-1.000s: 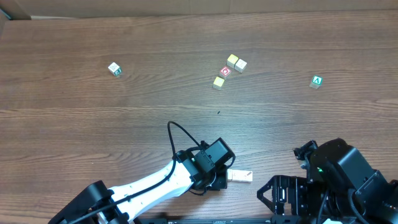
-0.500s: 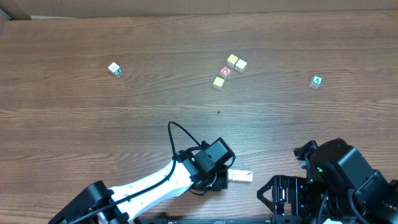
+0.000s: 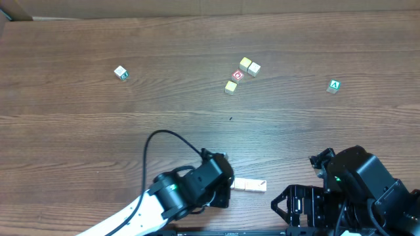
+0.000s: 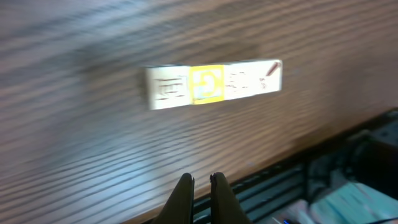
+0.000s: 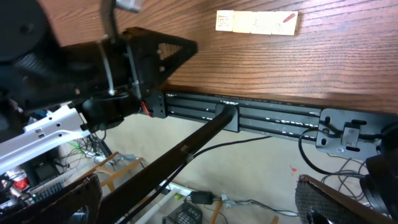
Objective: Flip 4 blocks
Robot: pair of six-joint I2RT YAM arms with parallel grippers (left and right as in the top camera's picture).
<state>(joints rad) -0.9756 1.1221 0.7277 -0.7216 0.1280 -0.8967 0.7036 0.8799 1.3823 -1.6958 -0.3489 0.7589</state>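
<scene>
The four blocks (image 4: 214, 84) lie side by side in one touching row on the table (image 3: 79, 131), near its front edge. The row runs cream, yellow, cream, then a cream one with a red-orange mark at the end. It lies straight ahead of the left gripper (image 4: 200, 182), apart from it. That gripper's fingers are pressed together with nothing between them. The right gripper (image 5: 199, 208) sits high, off the table's front edge, its fingers spread wide and empty, with the row up ahead of it and well apart. Far beyond the left gripper a red-circle cube (image 3: 237, 75) sits among two yellow cubes (image 3: 245, 63) and a white one. A green "A" cube (image 3: 334, 86) lies off to their right and a white cube (image 3: 121, 73) far to their left.
</scene>
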